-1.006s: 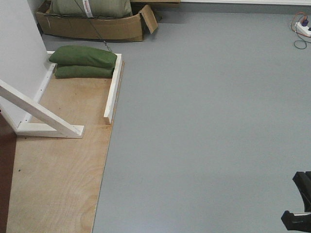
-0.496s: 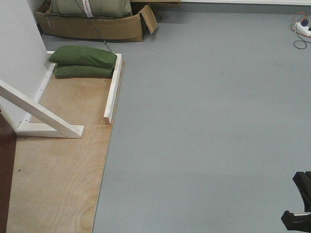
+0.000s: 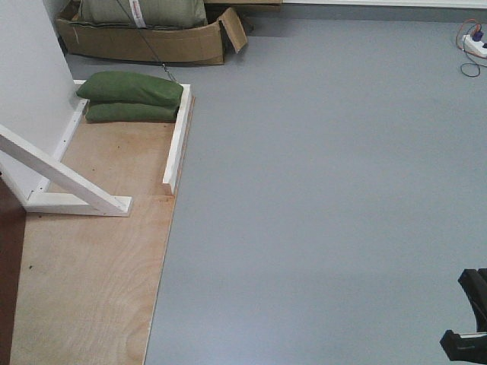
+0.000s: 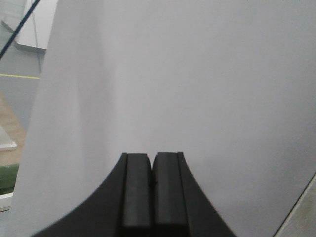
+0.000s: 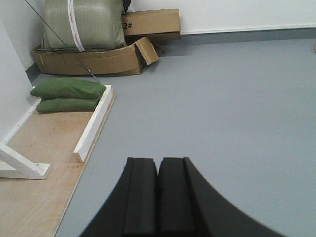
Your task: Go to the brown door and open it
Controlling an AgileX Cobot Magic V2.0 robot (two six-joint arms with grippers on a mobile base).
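Left claw [image 4: 150, 185] pressed together, empty, white panel [image 4: 197, 74] close ahead. Right claw [image 5: 158, 195] pressed together, empty; green sandbags [image 5: 66, 94] ahead-left of it, cardboard box [image 5: 94, 61] beyond.

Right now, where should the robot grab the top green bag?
Probably its middle, from above: the top green bag lies flat on the lower bag, between the white wall and the white rail. Close the right gripper across its short width.
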